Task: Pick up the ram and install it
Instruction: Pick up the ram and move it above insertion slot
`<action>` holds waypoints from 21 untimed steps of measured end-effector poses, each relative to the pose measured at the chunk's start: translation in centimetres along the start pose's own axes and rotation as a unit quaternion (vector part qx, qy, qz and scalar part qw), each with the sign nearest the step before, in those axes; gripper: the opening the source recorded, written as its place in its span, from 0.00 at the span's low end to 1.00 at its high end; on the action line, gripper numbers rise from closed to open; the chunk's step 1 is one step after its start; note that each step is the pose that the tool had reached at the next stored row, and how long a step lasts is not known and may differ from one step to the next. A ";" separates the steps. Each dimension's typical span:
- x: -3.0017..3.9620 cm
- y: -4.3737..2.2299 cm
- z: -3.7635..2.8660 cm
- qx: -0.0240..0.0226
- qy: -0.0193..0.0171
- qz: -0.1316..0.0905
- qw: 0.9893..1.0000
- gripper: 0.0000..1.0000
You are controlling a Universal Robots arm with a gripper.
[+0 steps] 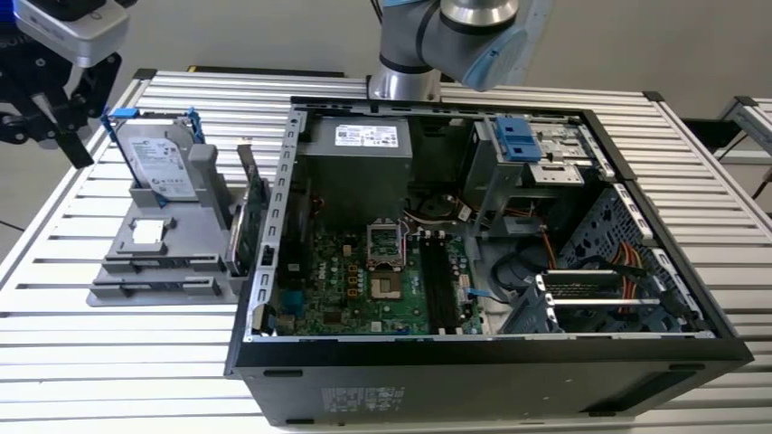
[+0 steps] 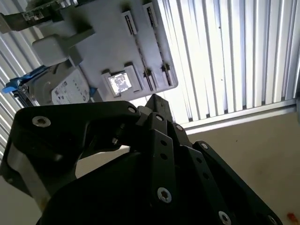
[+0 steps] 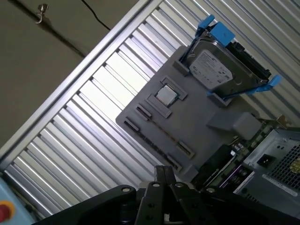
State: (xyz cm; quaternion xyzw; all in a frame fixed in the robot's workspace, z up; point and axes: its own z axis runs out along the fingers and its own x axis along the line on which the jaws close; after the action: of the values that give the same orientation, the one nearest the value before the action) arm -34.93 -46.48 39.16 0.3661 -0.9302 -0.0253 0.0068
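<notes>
Open computer case [image 1: 483, 362] up front; beside it, on the exterior view's left, the ram [image 1: 251, 183] stands on edge in the gray rack [image 1: 157, 271] on the table [image 1: 72, 362]; farther back the claw [image 1: 72, 149] hovers, pressed together, empty

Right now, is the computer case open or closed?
Open: the computer case lies with its side panel off, and the motherboard inside is exposed.
</notes>
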 end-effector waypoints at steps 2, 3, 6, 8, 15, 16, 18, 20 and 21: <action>0.00 0.01 0.00 0.000 0.000 -0.008 1.000 0.00; 0.00 0.01 0.00 0.000 0.001 -0.010 1.000 0.00; -0.01 0.01 0.00 0.000 0.001 -0.015 1.000 0.00; 0.00 0.03 0.00 0.000 0.001 -0.015 1.000 0.00; 0.01 0.03 0.00 0.000 0.001 -0.028 1.000 0.00; 0.01 0.03 0.00 0.000 0.002 -0.035 0.999 0.00; 0.01 0.03 0.00 0.000 0.002 -0.047 0.999 0.00; 0.01 0.02 0.00 0.000 0.003 -0.058 0.998 0.00; 0.01 0.02 0.00 0.000 0.003 -0.063 0.998 0.00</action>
State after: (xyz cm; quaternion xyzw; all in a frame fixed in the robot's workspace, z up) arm -34.95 -46.47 39.16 0.4240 -0.9053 -0.0248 0.0084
